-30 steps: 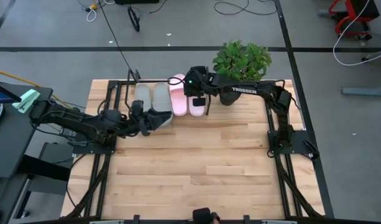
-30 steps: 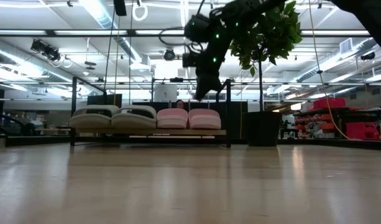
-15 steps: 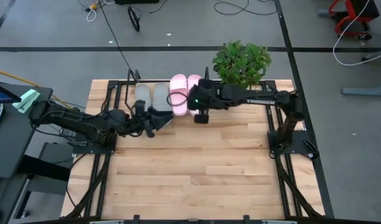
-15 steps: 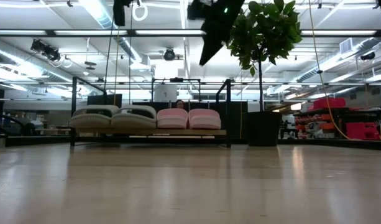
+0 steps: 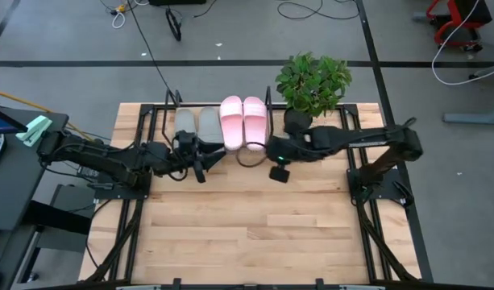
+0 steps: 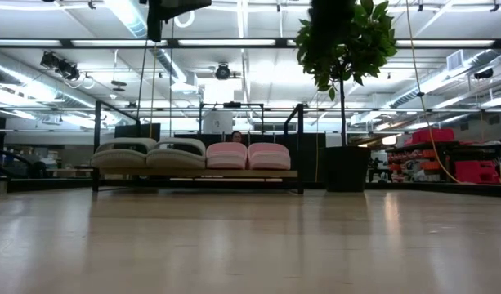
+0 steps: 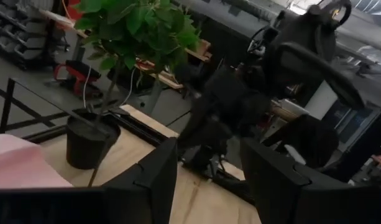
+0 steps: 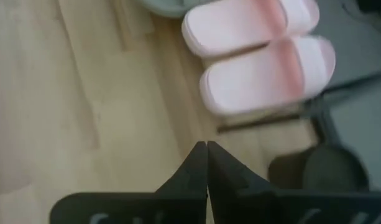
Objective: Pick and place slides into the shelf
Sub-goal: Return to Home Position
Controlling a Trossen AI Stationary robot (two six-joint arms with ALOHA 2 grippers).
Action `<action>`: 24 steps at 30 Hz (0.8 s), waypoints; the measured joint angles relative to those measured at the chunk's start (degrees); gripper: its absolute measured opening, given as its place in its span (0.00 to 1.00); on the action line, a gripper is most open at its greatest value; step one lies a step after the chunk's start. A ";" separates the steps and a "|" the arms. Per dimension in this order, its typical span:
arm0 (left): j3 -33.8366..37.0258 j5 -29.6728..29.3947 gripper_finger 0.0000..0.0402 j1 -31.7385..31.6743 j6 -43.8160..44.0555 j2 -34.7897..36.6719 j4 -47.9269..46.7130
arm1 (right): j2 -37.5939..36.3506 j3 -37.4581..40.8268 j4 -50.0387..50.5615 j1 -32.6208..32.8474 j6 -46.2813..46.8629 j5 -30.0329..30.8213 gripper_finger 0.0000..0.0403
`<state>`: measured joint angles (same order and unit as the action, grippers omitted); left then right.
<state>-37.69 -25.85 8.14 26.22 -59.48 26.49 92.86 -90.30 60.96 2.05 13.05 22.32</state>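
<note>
Two grey slides (image 5: 185, 122) and two pink slides (image 5: 232, 121) sit side by side, straps up, on the shelf (image 6: 193, 173).

Right gripper (image 5: 279, 171) moved back from pink slides (image 5: 245, 121), now over table (image 5: 247, 217) near plant pot (image 5: 295, 121). Left gripper (image 5: 200, 163) still near grey slides (image 5: 209, 125).

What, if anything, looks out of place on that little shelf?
Nothing stands out: two grey slides and two pink slides sit in a tidy row on the shelf. The left gripper and right gripper hold nothing.
</note>
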 joint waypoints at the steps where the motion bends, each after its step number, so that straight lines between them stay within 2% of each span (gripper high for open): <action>1: 0.00 0.06 0.45 0.00 -0.30 0.00 -0.49 | -1.69 1.73 0.00 0.65 1.92 0.05 0.01; 6: 0.00 0.28 0.44 0.00 0.41 0.00 -7.67 | -10.69 11.47 -0.49 4.18 12.51 -0.22 0.01; 9: 0.00 -3.52 0.43 0.37 3.10 0.42 -13.31 | -15.71 15.84 -1.29 6.38 18.40 -0.23 0.01; 13: 0.00 -8.88 0.41 1.41 5.51 1.85 -21.16 | -19.53 18.95 -1.63 8.38 23.16 -0.27 0.01; 17: 0.04 -9.76 0.39 2.52 6.88 5.03 -28.37 | -20.89 19.43 -1.94 9.00 23.87 -0.19 0.01; 20: 3.54 -9.95 0.38 3.10 8.24 8.77 -27.65 | -20.67 19.43 -2.60 8.97 22.76 -0.12 0.01; 24: 12.84 -9.97 0.36 3.13 10.79 14.92 -17.63 | -19.99 19.43 -3.15 8.25 21.54 -0.14 0.01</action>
<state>-24.86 -35.81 11.27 37.01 -44.56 8.86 72.87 -70.87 57.81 10.30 34.59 22.17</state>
